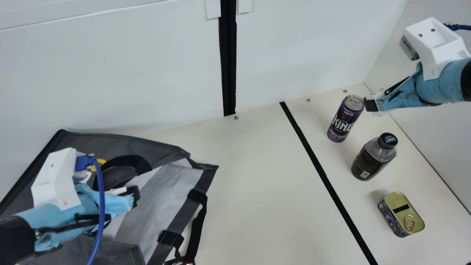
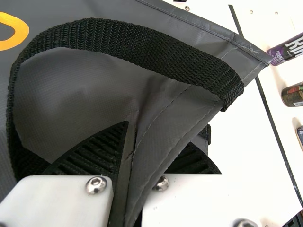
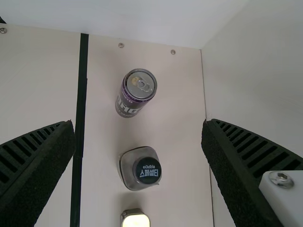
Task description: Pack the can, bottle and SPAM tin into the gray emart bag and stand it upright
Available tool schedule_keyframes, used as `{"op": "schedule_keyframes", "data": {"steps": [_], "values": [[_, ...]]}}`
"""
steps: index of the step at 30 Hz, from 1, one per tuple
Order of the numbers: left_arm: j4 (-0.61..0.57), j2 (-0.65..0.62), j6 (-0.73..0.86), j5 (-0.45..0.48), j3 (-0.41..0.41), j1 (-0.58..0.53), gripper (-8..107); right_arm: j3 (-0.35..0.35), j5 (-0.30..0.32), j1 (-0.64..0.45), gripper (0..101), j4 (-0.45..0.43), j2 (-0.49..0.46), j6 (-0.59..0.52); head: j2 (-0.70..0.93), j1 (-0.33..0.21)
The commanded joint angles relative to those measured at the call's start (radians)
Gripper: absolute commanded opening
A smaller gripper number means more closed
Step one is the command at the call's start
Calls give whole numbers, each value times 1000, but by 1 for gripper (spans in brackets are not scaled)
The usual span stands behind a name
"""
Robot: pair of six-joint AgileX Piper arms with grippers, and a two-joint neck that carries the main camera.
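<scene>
**First:** Where did your right gripper [image 3: 138,125] hang, and what was in it?

**Second:** You had it above the right side of the cream table [image 1: 257,184], its fingers spread wide and nothing held. The purple-and-black metal can [image 1: 340,123] stood upright below it, toward the white back wall [image 1: 301,55].

**First:** So which arm was nearer for you?

**Second:** Your right, clearly. The can's long axis ran up from the table, so your likeliest move was to bring the fingers down to either side of it. You needed to watch the clear plastic bottle of dark drink with its black cap [image 1: 369,160], standing in the same row; a low, careless approach could have knocked it.

**First:** And the gold-lidded rectangular metal tin [image 1: 397,200]?

**Second:** It sat lid up beyond the bottle from the can, its long side running roughly along the black strip [image 1: 323,173]. You had all three goods on the right side of that strip.

**First:** What was your left gripper [image 2: 159,133] doing?

**Second:** You had it clamped on the edge of the gray fabric emart bag [image 1: 121,141], beside a black webbing handle [image 2: 113,38]. The bag lay at the left, its pale lining [image 1: 165,191] showing at the mouth, well apart from the goods. You probably wanted that grip kept while the right arm loaded.
</scene>
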Motion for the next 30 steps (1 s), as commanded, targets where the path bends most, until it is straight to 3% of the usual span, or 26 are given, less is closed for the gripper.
{"op": "schedule_keyframes", "data": {"steps": [1, 30], "values": [[0, 0, 0, 0, 0, 0, -8, -10, 1, 3, 95, -4, 24, 8, -1, -23], [0, 0, 0, 0, 0, 0, -8, -190, 1, 44, 95, -10, 325, 109, -1, -23]]}}
